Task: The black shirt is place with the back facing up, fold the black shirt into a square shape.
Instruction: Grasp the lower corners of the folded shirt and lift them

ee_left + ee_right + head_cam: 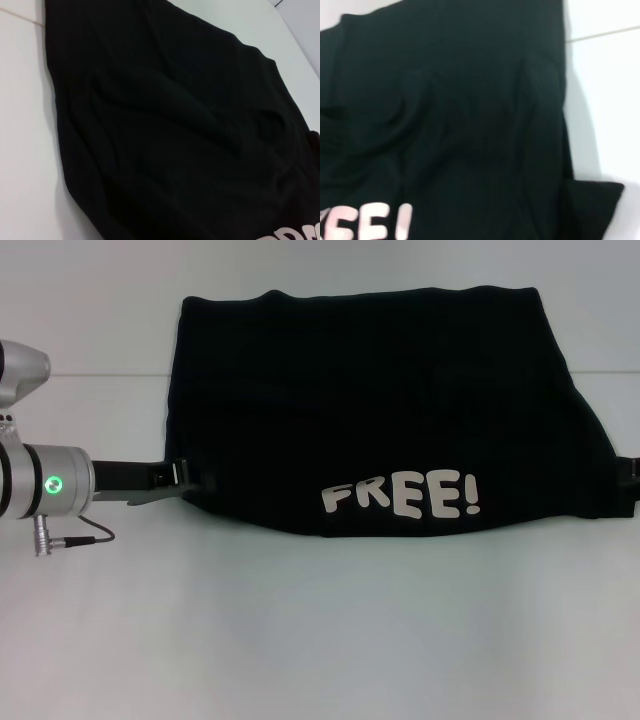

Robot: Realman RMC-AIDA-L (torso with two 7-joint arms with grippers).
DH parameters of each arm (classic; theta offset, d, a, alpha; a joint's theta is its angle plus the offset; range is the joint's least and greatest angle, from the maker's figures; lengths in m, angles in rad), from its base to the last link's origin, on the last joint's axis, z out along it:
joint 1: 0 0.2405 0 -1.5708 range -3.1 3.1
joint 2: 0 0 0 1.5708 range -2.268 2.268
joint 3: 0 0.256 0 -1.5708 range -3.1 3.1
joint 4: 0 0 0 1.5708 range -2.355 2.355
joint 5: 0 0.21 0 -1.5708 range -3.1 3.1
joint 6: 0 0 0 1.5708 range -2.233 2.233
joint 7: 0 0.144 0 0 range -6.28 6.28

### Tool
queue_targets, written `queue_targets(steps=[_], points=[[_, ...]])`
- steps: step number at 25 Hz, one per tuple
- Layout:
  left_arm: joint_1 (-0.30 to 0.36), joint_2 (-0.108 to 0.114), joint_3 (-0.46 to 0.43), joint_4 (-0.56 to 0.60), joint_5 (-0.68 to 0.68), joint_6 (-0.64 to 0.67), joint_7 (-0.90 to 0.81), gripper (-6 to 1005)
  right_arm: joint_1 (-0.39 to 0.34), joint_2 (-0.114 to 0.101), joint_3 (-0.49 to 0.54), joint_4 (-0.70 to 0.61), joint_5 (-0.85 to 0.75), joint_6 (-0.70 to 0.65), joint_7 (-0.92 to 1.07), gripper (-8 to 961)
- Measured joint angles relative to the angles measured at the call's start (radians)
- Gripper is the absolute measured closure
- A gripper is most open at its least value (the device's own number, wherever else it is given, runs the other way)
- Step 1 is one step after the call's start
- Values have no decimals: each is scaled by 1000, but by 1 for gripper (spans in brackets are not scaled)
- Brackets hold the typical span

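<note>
The black shirt [390,410], limp and light, will sag; grip its 2 side edges. Left pincer [185,478] seemingly pinches its edge; right pincer [630,475]: cannot tell.

A bare robot test bench, most likely a lab: a plain white tabletop [320,640] fills the head view from 3 through 6 to 9 o'clock, a pale blank wall [90,310] closes it off at 12, and nothing domestic shows.
</note>
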Motion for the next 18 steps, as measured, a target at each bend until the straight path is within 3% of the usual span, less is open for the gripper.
queue_targets(steps=[4, 9, 14, 18], points=[[0, 0, -3, 0, 0, 0, 0, 996, 0, 4, -1, 0, -33, 21, 8, 132], [0, 0, -4, 0, 0, 0, 0, 995, 5, 33, -5, 7, -55, 118, -10, 8], [3, -2, -5, 0, 0, 0, 0, 995, 24, 58, -8, 43, -53, 182, -52, 11], [4, -2, -6, 0, 0, 0, 0, 995, 34, 63, -23, 75, -57, 225, -59, 11]])
